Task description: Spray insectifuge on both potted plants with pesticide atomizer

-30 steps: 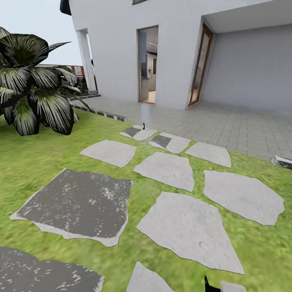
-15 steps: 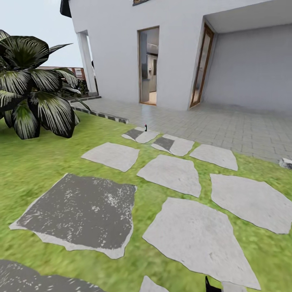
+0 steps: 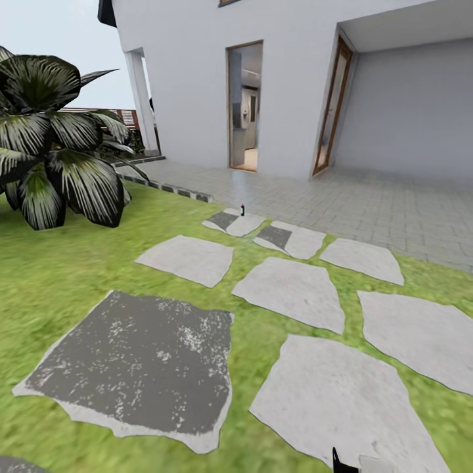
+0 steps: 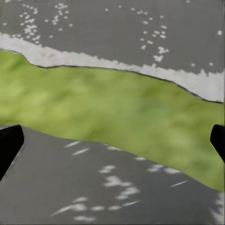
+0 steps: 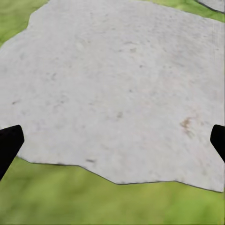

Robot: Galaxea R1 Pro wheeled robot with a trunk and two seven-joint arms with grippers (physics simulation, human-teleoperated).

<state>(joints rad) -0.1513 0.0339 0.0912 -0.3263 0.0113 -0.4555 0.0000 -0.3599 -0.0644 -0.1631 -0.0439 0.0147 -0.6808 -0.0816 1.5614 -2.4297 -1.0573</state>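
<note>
1. In the head view the pesticide atomizer (image 3: 243,209) stands upright as a tiny dark bottle with a red top, at about 12 o'clock from the picture's centre, on the far edge of a pale stepping stone (image 3: 235,222) where the lawn (image 3: 79,269) meets the grey paved terrace (image 3: 368,203).
2. Around that stone lie other flat stepping stones: pale ones toward 3 o'clock and a large dark grey stone (image 3: 135,361) with white flecks toward 7 o'clock.
3. A big plant with dark, white-striped leaves (image 3: 52,144) sits on the grass at 10 o'clock, well apart from the bottle.
4. Behind the terrace rises a white house (image 3: 190,79) with an open doorway (image 3: 245,105) at 12 o'clock and a second wooden-framed door (image 3: 332,105) toward 1 o'clock.
5. A strip of brown slatted fence (image 3: 121,117) shows between the plant and the house.
6. In the left wrist view the left end effector (image 4: 112,145) is spread wide, its two dark fingertips at opposite edges of the picture with nothing between them, above a band of grass running between two dark stones.
7. In the right wrist view the right end effector (image 5: 112,145) is likewise spread wide and holds nothing, above the edge of a pale stone bordered by grass.
</note>
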